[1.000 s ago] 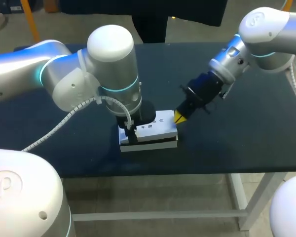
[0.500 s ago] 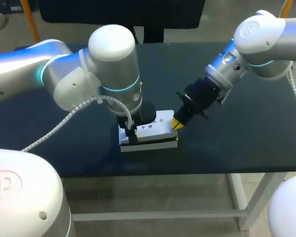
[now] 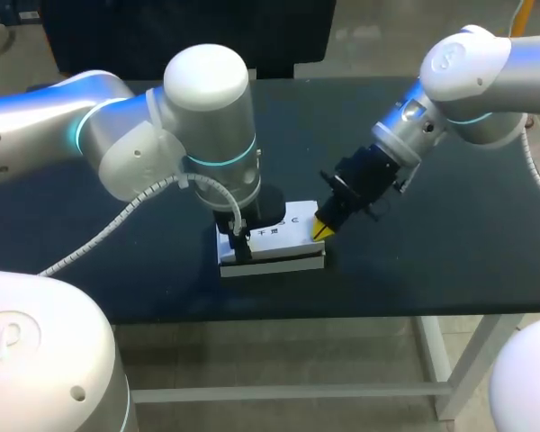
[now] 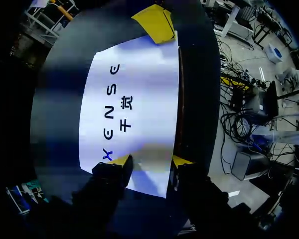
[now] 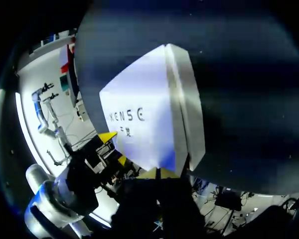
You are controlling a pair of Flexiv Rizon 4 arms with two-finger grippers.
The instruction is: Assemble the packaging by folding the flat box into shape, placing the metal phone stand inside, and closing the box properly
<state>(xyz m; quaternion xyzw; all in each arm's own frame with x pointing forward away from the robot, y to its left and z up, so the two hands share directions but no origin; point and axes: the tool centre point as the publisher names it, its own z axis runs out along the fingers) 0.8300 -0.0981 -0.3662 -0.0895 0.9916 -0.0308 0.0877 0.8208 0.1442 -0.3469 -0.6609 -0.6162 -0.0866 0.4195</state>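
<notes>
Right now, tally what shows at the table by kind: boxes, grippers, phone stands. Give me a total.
White box: 1
Grippers: 2 (left gripper, right gripper)
Phone stands in sight: 0
Total: 3

The head camera looks down from above and behind on the counter (image 3: pixel 450 261) and the box (image 3: pixel 283 236). Cameras behind the left end effector (image 4: pixel 151 160) and right end effector (image 5: pixel 158 173) hang close over the box, at opposite ends; all views share its printed top.
</notes>
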